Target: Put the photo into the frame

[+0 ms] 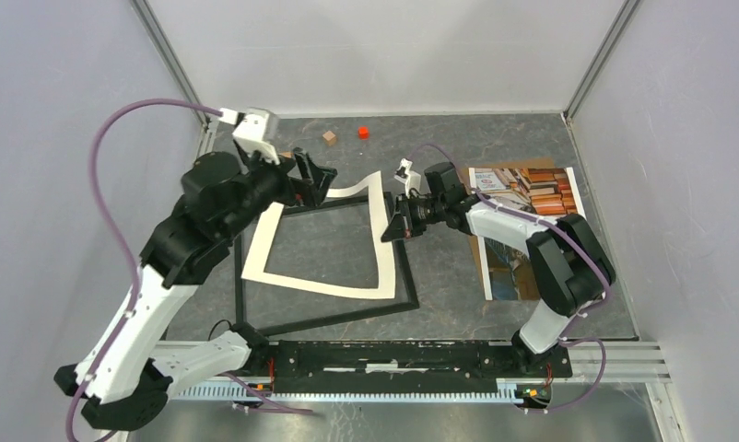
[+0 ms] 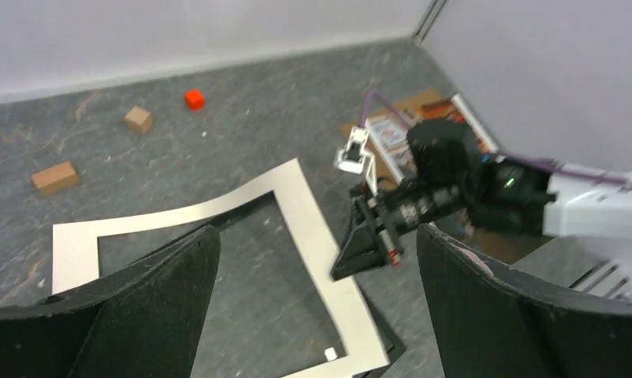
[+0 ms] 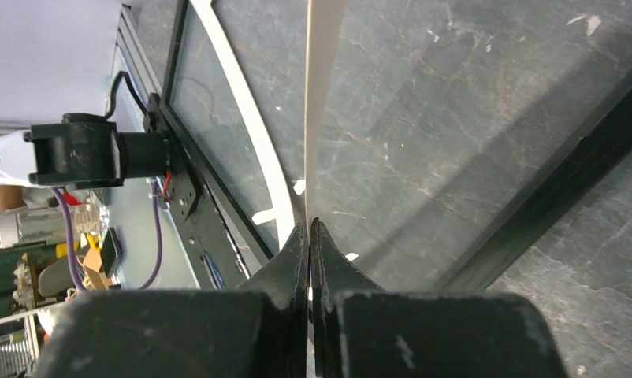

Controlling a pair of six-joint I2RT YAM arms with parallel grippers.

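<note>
The black frame (image 1: 347, 316) lies flat at the table's middle, its rail also in the right wrist view (image 3: 549, 197). A white mat border (image 1: 310, 281) rests over it, its right side raised and bowed. My right gripper (image 1: 395, 224) is shut on that raised edge; in its own view the mat (image 3: 317, 94) runs edge-on into the closed jaws (image 3: 310, 224). The photo (image 1: 532, 189), a picture of stacked books, lies at the right, partly under the right arm. My left gripper (image 1: 315, 175) hovers open above the mat's far corner (image 2: 305, 213), nothing between its fingers (image 2: 317, 236).
A small wooden block (image 1: 330, 137) and a red block (image 1: 363, 132) sit near the back wall; another wooden block (image 2: 55, 177) shows in the left wrist view. Brown backing board (image 1: 481, 258) lies beneath the photo. The mounting rail (image 1: 393, 354) spans the near edge.
</note>
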